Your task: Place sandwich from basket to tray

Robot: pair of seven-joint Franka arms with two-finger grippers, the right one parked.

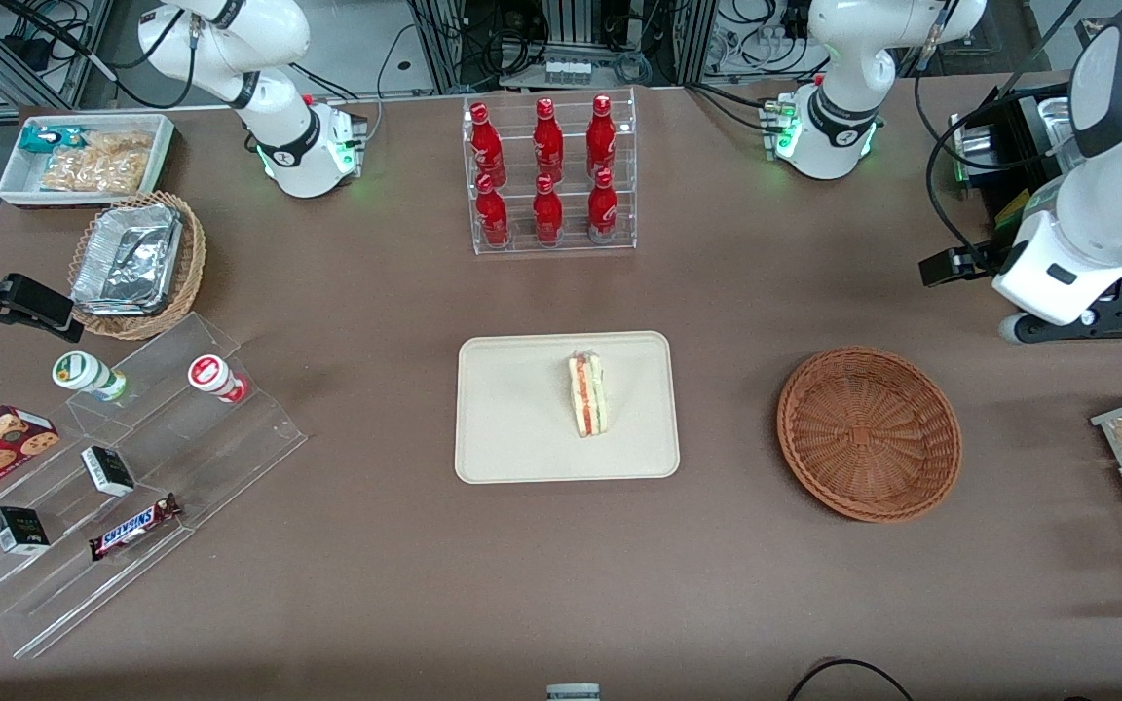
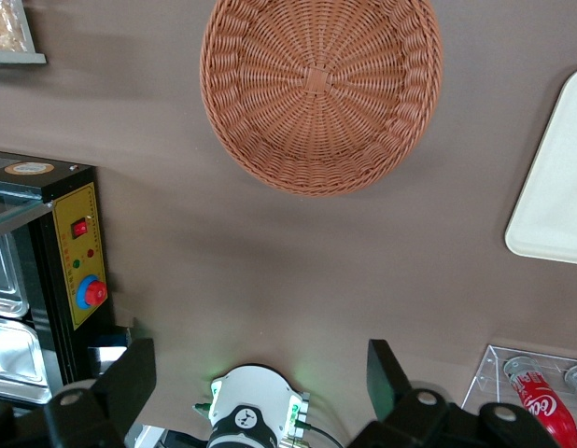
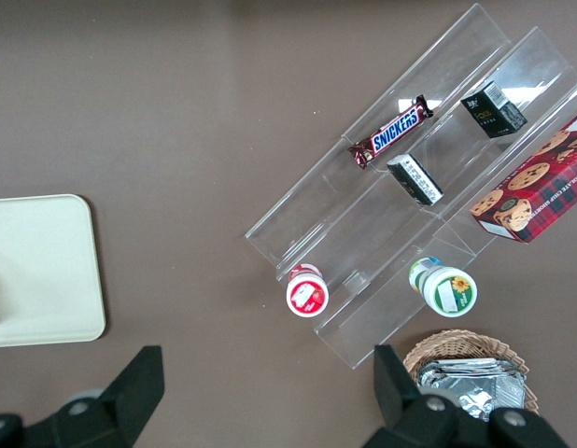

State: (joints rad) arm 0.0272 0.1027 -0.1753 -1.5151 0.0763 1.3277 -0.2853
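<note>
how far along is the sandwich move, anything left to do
It looks done: the sandwich lies on the tray, and the basket is empty. Nothing is in hand; the left arm's claw is open, raised above the table near the basket. Nothing visible remains.

A robotics lab: cable-strewn racks (image 1: 571, 39) (plus mock-shop snack displays (image 1: 123, 487)) surround the table (image 1: 717, 584).
</note>
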